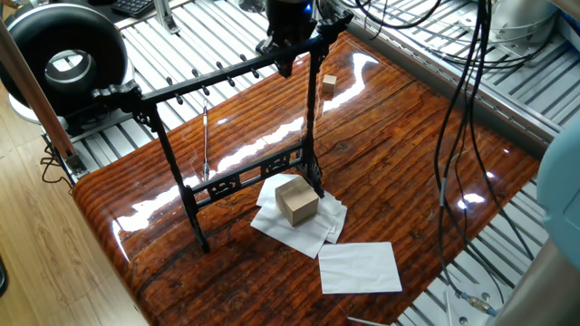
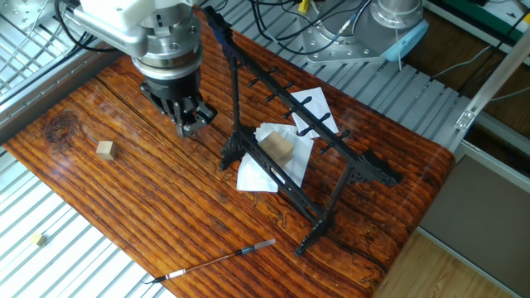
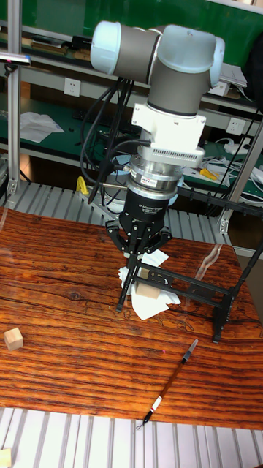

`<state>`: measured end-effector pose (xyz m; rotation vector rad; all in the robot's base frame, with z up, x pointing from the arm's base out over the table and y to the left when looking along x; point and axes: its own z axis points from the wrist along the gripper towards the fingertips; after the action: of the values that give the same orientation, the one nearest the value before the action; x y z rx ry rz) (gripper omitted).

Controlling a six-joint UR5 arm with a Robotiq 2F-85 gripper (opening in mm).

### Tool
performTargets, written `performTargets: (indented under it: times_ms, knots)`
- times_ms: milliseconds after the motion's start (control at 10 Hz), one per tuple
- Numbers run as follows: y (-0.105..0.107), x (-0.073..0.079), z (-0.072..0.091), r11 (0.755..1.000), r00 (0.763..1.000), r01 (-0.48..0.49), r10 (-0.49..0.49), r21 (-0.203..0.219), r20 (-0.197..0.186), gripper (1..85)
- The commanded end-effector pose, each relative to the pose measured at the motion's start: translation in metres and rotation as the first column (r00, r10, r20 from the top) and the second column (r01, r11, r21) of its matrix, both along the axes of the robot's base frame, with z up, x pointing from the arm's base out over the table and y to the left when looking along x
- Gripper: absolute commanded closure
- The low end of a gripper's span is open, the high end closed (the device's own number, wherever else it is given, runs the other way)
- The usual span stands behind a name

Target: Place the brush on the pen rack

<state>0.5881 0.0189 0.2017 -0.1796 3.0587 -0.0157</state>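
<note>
My gripper (image 3: 133,252) is shut and empty, high above the table. The pen rack (image 1: 208,80) is a tall black frame with a row of pegs along its top bar, standing across the table. In the other fixed view my gripper (image 2: 189,124) is on the side of the pen rack (image 2: 327,207) away from the tissues, near one end of it. From one fixed view my gripper (image 1: 284,65) is behind the top bar, and the brush lies on the table, clear of the rack's leg.
The brush lies on the table near the front edge. A small wooden cube (image 2: 104,149) sits to the left. A cardboard block (image 1: 296,201) rests on white tissues by the rack's foot, with a white sheet (image 1: 359,267) beside it. Cables hang at the right.
</note>
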Motion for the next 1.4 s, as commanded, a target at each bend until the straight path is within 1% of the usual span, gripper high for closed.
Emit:
performTargets:
  times_ms: [0, 200, 400, 600, 800, 900, 1000, 1100, 1300]
  knots:
    - [0.007, 0.018, 0.012, 1.0, 0.999, -0.014, 0.014, -0.01, 0.038, 84.7]
    - [0.015, 0.033, 0.02, 1.0, 0.998, -0.009, 0.011, -0.028, 0.06, 84.7]
    - [0.031, 0.044, 0.026, 1.0, 0.997, -0.017, 0.018, -0.01, 0.081, 84.7]
    - [0.043, 0.05, 0.027, 0.999, 0.994, -0.037, 0.035, 0.02, 0.1, 84.7]
    - [0.037, 0.05, 0.024, 0.998, 0.992, -0.07, 0.07, 0.003, 0.106, 84.7]
    - [0.036, 0.048, 0.019, 0.996, 0.991, -0.085, 0.084, 0.008, 0.106, 84.7]
    - [0.043, 0.043, 0.017, 0.995, 0.991, -0.097, 0.094, 0.036, 0.092, 84.7]
    - [0.039, 0.042, 0.017, 0.993, 0.989, -0.118, 0.116, 0.025, 0.09, 84.7]
    - [0.05, 0.044, 0.019, 0.992, 0.989, -0.112, 0.106, 0.057, 0.1, 84.7]
